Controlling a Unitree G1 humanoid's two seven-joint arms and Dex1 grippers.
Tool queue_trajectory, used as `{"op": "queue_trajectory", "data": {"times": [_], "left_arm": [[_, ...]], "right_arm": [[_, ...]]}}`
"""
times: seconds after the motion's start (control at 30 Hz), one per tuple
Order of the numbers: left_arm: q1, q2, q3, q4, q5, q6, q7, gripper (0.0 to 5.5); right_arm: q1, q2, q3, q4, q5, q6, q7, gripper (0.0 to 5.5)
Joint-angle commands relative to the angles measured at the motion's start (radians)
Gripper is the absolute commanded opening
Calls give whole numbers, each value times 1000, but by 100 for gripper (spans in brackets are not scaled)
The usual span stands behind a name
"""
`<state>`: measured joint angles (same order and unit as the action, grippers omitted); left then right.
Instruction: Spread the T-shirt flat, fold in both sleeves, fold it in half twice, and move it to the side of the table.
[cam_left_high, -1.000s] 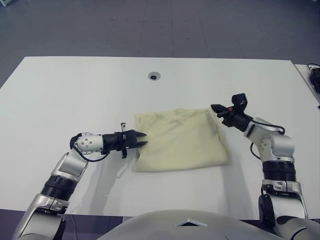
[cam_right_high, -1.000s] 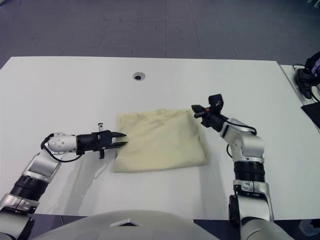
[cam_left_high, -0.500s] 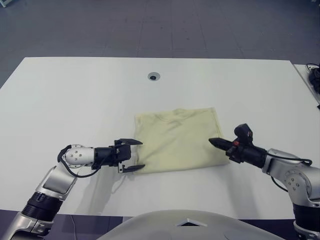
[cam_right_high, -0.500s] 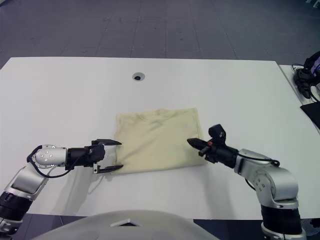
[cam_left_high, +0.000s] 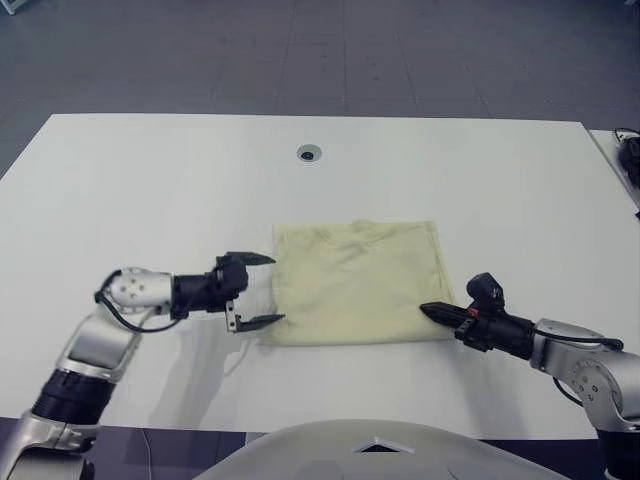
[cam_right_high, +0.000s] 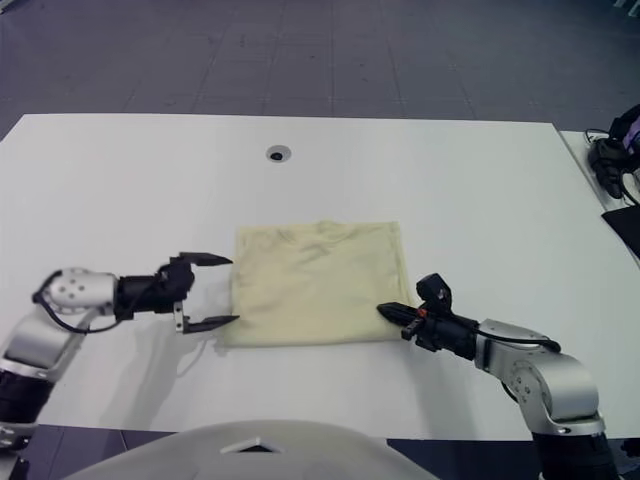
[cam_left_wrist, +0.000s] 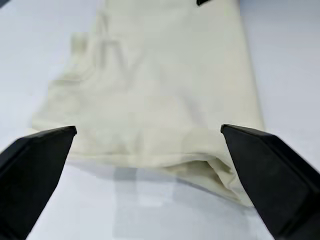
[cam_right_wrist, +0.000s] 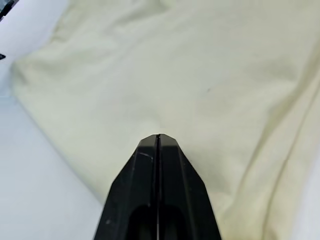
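The folded T-shirt (cam_left_high: 355, 285) lies mid-way across the surface (cam_left_high: 150, 180), with the left fingers (cam_left_high: 256, 258) gaping wide at its left edge, drawing back from that edge, while the right fingers (cam_left_high: 428, 309), pressed together, point onto its near right corner, probably to pin it.

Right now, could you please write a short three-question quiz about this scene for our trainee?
1. True or false: the left claw is open beside the folded pale-yellow fabric T-shirt.
2. The right claw is: A) open wide; B) shut, tip at the shirt's near right corner; C) lifting the shirt off the table.
3. Fill in: the small round metal-rimmed hole in the white table lies ____ the shirt, away from the robot.
Key: 1 true; 2 B; 3 beyond.
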<state>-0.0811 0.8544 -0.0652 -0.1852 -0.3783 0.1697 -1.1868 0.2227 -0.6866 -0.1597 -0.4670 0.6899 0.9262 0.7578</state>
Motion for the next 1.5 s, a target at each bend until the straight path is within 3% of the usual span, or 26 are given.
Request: {"op": "queue_trajectory", "data": {"times": [0.03,0.2,0.4,0.7,0.83,1.07,1.2,1.33,1.43,1.5], "left_arm": [[-139,25,57,20,-79,87,-34,536],[-348,-165,-81,344,231,-101,226,536],[-444,-277,-148,673,357,-318,272,536],[-545,-318,-241,1012,573,-549,383,536],[-623,-347,-285,1169,662,-622,469,536],[-840,-448,-376,1397,823,-682,694,536],[-933,-430,-359,1423,843,-744,799,536],[-950,-391,-283,1373,767,-831,765,536],[-847,-359,-226,1231,661,-856,656,536],[-674,-302,-190,963,556,-776,553,536]], "right_arm": [[-154,-6,-38,-79,131,87,-21,0],[-322,4,22,11,88,58,-69,0],[-342,-34,136,93,-19,-23,1,0],[-220,-126,333,275,-359,-285,38,0],[-190,-113,343,280,-369,-320,61,0],[-169,-122,382,53,-252,-171,121,0],[-252,-100,285,-10,-166,-72,82,0],[-373,-57,183,-22,-64,8,44,0],[-457,-29,197,64,-117,-45,10,0],[-484,-32,241,149,-191,-123,15,0]]}}
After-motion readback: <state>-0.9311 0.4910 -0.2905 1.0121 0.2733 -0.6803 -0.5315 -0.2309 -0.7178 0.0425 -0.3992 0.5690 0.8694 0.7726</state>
